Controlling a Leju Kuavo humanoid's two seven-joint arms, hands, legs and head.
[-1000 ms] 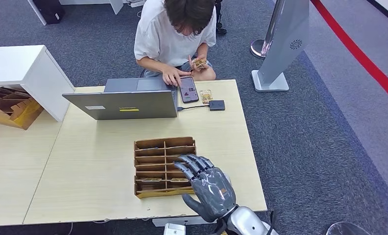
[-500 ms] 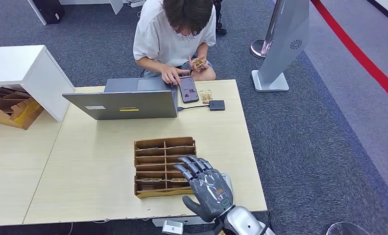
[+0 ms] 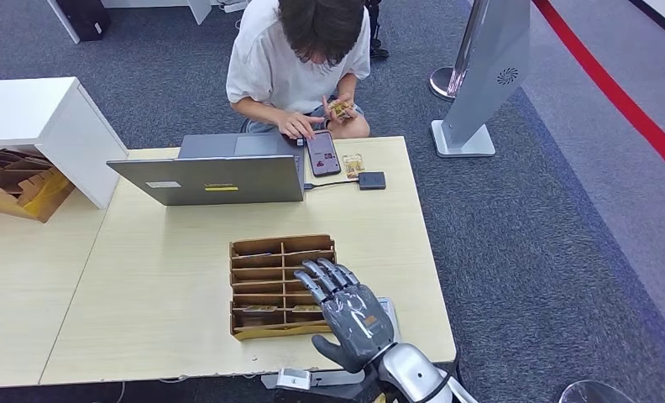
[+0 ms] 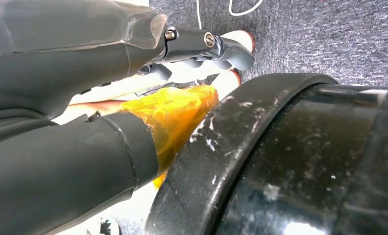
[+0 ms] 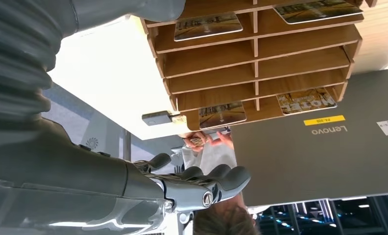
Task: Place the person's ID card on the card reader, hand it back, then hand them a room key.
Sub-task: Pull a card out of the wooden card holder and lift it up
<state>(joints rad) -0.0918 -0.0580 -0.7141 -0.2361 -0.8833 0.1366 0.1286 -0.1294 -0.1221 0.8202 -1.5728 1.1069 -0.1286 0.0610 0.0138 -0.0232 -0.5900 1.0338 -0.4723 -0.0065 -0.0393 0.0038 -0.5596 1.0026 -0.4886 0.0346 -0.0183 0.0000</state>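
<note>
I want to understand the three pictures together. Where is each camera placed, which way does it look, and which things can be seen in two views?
Head view: high on the body, looking forward and down at the table; the right hand is over the card organizer.
Left wrist view: behind the left hand, looking down at carpet and dark body parts.
Right wrist view: behind the right hand, turned, facing the organizer and laptop.
Shared by head and right wrist views: organizer, laptop, person.

The table [image 3: 161, 285] has a pale, matt wood-look surface. The card rack [image 3: 262, 252] looks like brown wood or thick cardboard. The right hand [image 3: 352, 316] is glossy grey plastic or metal. The laptop [image 3: 220, 178] lid is smooth matt grey. The carpet [image 3: 547, 235] is rough blue-grey cloth.
</note>
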